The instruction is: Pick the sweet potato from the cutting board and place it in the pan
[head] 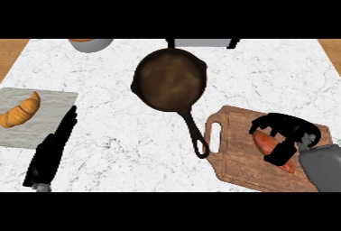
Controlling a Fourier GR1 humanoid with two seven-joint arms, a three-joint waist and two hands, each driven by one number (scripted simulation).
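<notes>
A single view is given, taken from the robot's head and aimed steeply down at the counter [113, 135] from fairly near. The counter's side edges are caught at the upper corners, the pan [170, 79] rests near the middle, and the cutting board [233, 158] is set at the lower right.

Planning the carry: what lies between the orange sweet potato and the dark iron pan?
Head view: wooden cutting board, then bare marble counter; the pan's handle runs beside that path.
</notes>
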